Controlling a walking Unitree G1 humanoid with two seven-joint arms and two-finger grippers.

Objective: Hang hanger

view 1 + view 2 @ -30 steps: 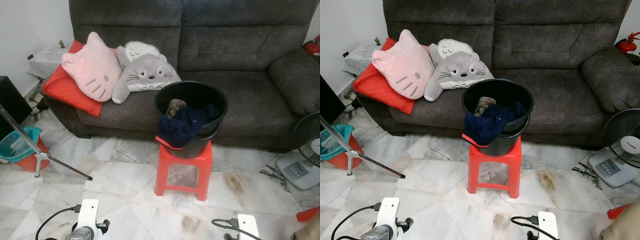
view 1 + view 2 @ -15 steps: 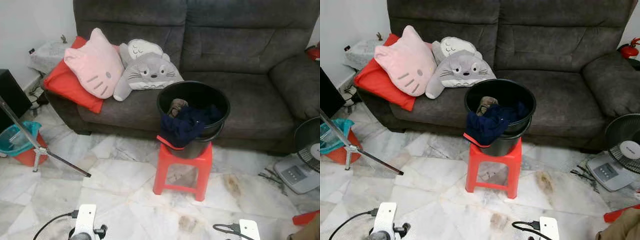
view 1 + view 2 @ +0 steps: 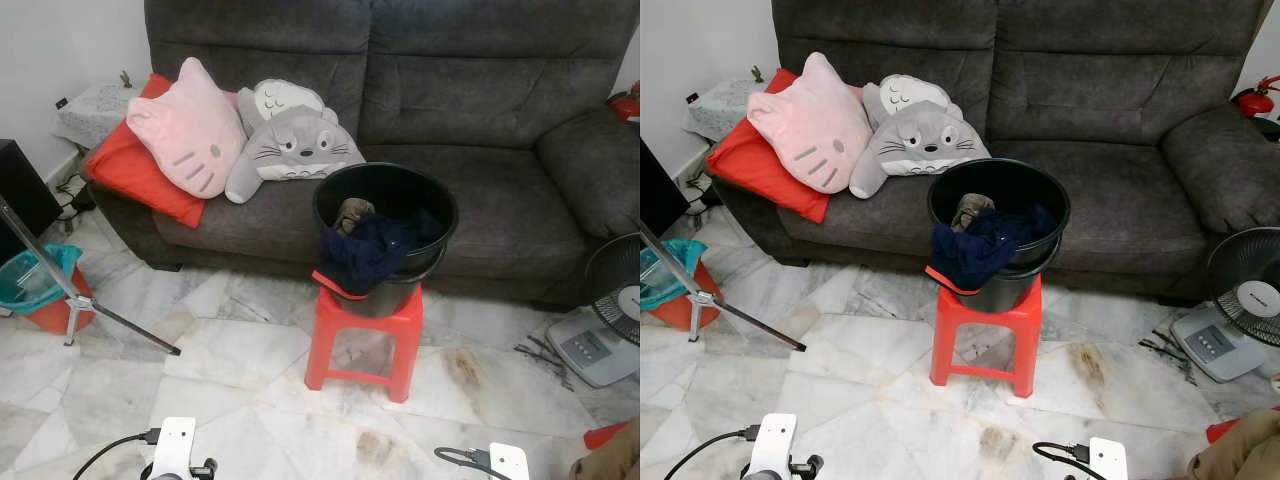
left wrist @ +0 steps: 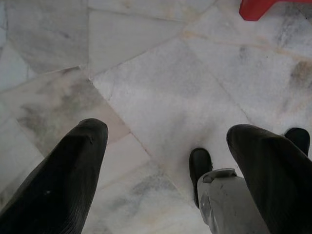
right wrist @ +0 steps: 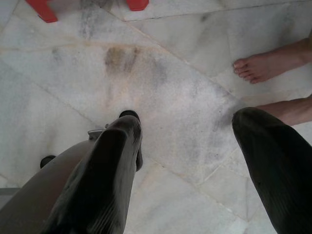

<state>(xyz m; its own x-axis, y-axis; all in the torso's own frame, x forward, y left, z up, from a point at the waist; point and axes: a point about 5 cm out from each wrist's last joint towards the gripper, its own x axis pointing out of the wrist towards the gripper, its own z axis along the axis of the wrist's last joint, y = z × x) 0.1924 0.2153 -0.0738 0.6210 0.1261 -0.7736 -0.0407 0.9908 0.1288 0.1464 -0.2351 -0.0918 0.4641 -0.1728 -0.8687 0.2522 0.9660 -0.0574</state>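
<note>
We see no hanger yet; if there is one, we judge it lies hidden in the black bucket [image 3: 385,225], where a dark blue garment [image 3: 365,255] spills over the rim and a grey-brown item [image 3: 350,213] sits deeper inside. The bucket stands on a red stool [image 3: 362,335] just in front of the grey sofa [image 3: 480,150], which carries a pink cat cushion [image 3: 185,130], a grey plush cushion [image 3: 290,145] and a red pillow [image 3: 130,175].

Our left gripper [image 4: 165,170] hangs low over the marble floor [image 4: 161,87], its two black fingers spread wide with nothing between them. Our right gripper [image 5: 187,165] is likewise spread and empty, pointing down at the floor, where a person's bare foot [image 5: 263,63] stands near it.

We take this to be the approach step: nothing is picked up and both arms are idle. Next we would need to close in on the stool, lift an arm to the bucket, and find the hanger there. A fan [image 3: 618,295] stands at the right and a tripod leg [image 3: 80,310] at the left, both well apart from the stool.
</note>
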